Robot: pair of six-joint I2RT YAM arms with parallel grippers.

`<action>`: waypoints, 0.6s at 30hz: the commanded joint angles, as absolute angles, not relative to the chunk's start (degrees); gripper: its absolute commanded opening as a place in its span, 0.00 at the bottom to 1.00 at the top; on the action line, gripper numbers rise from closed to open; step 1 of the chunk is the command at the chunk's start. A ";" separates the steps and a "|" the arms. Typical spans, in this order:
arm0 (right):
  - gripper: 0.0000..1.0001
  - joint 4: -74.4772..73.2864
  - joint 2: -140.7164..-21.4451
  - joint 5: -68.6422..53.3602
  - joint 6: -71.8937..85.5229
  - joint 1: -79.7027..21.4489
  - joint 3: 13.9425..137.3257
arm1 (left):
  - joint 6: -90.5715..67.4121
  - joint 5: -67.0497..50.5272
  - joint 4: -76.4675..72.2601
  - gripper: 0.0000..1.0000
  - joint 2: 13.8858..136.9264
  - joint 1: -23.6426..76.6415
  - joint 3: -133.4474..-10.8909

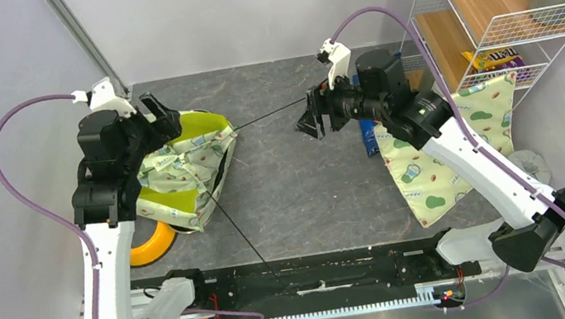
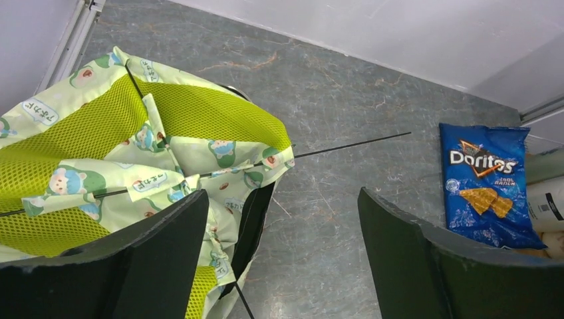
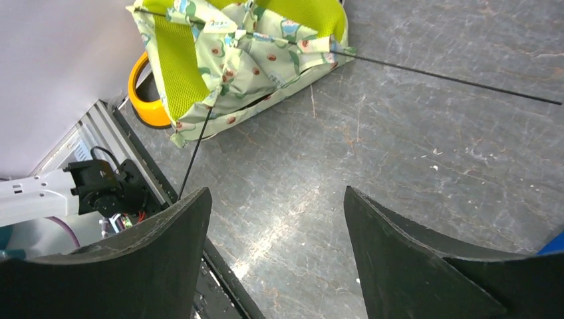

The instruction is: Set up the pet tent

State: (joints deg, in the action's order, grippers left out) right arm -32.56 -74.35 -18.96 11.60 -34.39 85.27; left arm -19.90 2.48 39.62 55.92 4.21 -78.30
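Nearest the lenses, the left gripper [image 2: 282, 199] and right gripper [image 3: 276, 193] both gape wide, holding nothing.
In the top view the pet tent [image 1: 180, 170] lies collapsed at nine o'clock on the grey table [image 1: 293, 200], just under the left gripper. One thin black pole [image 1: 265, 115] juts toward three o'clock, its tip near the right gripper, and a second pole [image 1: 235, 229] runs toward five. A yellow ring [image 1: 151, 245] shows at the tent's seven o'clock. A Doritos bag [image 2: 482, 186] lies at three o'clock beside the avocado-print pad [image 1: 430, 168].
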 commanded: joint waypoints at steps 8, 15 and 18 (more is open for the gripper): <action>0.88 -26.37 -79.88 -11.00 8.91 -48.45 77.16 | -19.94 1.91 37.82 1.00 47.42 3.98 -72.75; 0.87 -21.89 -87.64 -10.56 11.42 -60.08 74.49 | -23.28 7.23 45.33 0.99 47.64 4.01 -72.95; 0.85 -19.22 -91.58 -10.00 14.06 -63.97 74.79 | -25.25 8.19 47.79 0.96 47.34 3.96 -72.82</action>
State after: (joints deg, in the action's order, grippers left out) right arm -25.74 -88.95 -11.49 11.20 -60.10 74.37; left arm -21.50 5.56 43.90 47.35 4.21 -72.86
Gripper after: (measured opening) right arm 0.862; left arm 0.976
